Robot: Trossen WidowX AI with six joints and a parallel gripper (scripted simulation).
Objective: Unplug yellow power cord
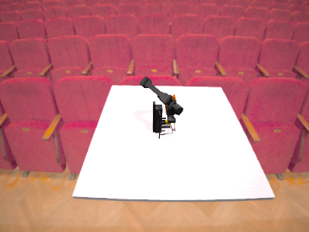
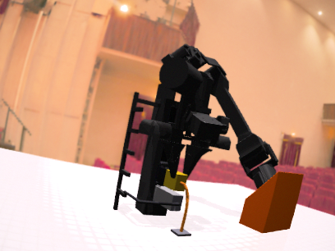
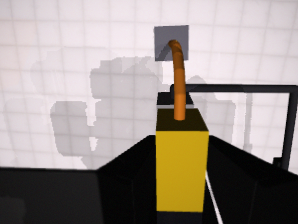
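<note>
The yellow plug (image 1: 166, 122) (image 2: 172, 180) (image 3: 181, 170) is at the face of the upright black power strip (image 2: 148, 176) (image 1: 156, 118), just above a grey plug (image 2: 167, 197). The seam between the yellow plug and the strip is hidden by the fingers. An orange-brown cord (image 2: 187, 207) (image 3: 179, 85) runs from the plug down to a small grey plate (image 2: 179, 232) (image 3: 163, 36) on the table. My gripper (image 2: 180, 175) (image 3: 180, 143) points down and is shut on the yellow plug, one finger on each side.
A thin black rail frame (image 2: 123, 157) (image 3: 240, 88) stands beside the strip, with a low bar crossing near the grey plug. An orange block (image 2: 279, 201) stands by the arm's base. The white table (image 1: 170, 170) reaches out on all sides.
</note>
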